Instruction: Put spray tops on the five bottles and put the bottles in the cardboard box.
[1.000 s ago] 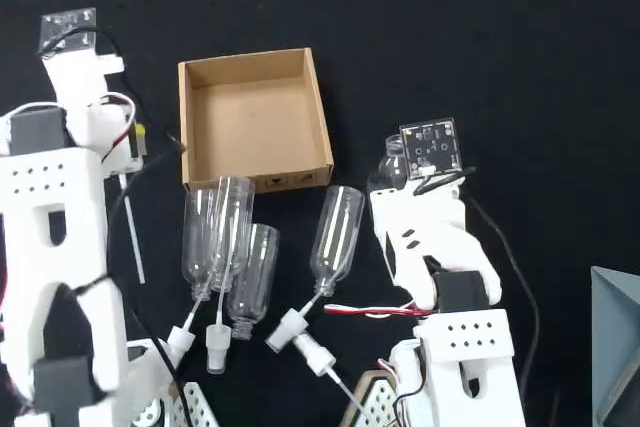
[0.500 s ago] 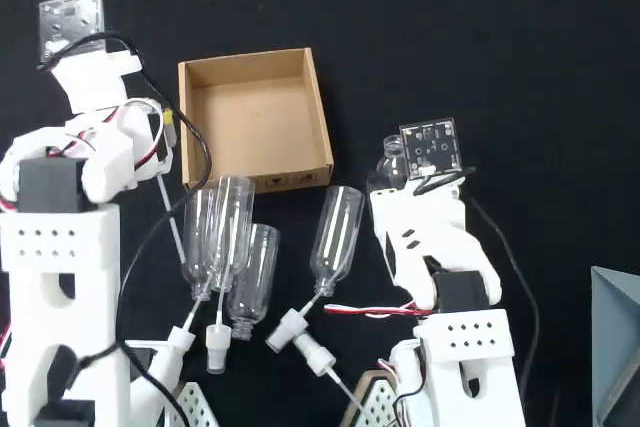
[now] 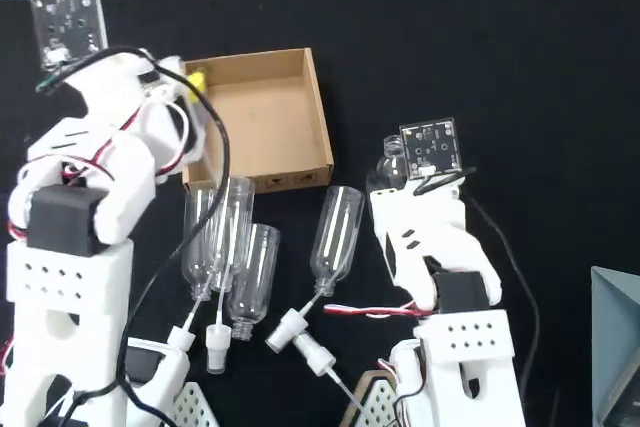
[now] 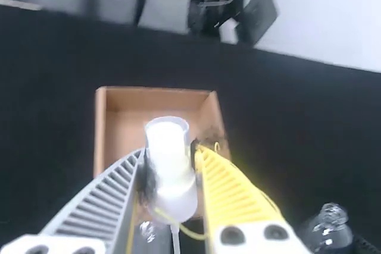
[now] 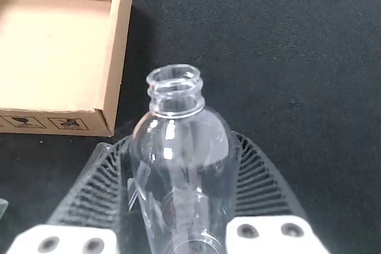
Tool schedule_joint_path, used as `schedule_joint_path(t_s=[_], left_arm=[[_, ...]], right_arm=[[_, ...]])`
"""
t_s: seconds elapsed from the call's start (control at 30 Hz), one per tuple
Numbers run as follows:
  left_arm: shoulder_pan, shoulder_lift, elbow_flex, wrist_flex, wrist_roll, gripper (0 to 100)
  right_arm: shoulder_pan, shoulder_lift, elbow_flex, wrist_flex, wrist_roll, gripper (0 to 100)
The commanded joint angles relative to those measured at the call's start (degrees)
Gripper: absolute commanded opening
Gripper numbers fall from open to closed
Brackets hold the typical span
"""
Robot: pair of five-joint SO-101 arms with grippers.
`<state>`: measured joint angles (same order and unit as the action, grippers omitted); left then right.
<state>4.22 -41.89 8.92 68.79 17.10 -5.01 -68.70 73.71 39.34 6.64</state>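
A white spray top [image 4: 168, 141] is gripped in the left hand [image 4: 170, 154] above the cardboard box [image 3: 319, 117]. An uncapped bottle [image 5: 175, 126] is clasped in the right hand [image 5: 172, 142], right of the box. Four more bottles [image 3: 335, 227] are laid on the desk [image 3: 540, 67], nearer.

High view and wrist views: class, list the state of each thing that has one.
cardboard box: open, nothing seen inside.
left gripper: shut on spray top.
right gripper: shut on bottle, which is uncapped.
three lying bottles: tops not fitted.
fourth lying bottle: uncapped.
loose spray top: lying on table.
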Motion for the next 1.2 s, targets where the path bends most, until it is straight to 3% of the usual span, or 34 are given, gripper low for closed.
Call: schedule_joint_path(t_s=[0.0,0.27,0.63,0.97,1.17], left_arm=[[3.3,-1.8,-0.8,-4.0,2.5,3],[7.3,-1.8,-0.9,-4.0,5.5,3],[7.8,-4.8,1.9,-2.5,5.6,3],[7.7,-20.5,18.8,-13.7,5.5,3],[3.0,-25.9,23.9,-16.8,6.1,3]], right_arm=[[1.6,-7.0,-2.6,2.5,0.1,8.2],[-2.3,-20.7,0.8,6.9,0.2,8.5],[-3.7,-26.5,2.7,7.3,-0.1,8.5],[-8.8,-33.0,6.9,6.9,0.1,8.5],[-9.1,-40.2,10.5,6.9,0.2,8.5]])
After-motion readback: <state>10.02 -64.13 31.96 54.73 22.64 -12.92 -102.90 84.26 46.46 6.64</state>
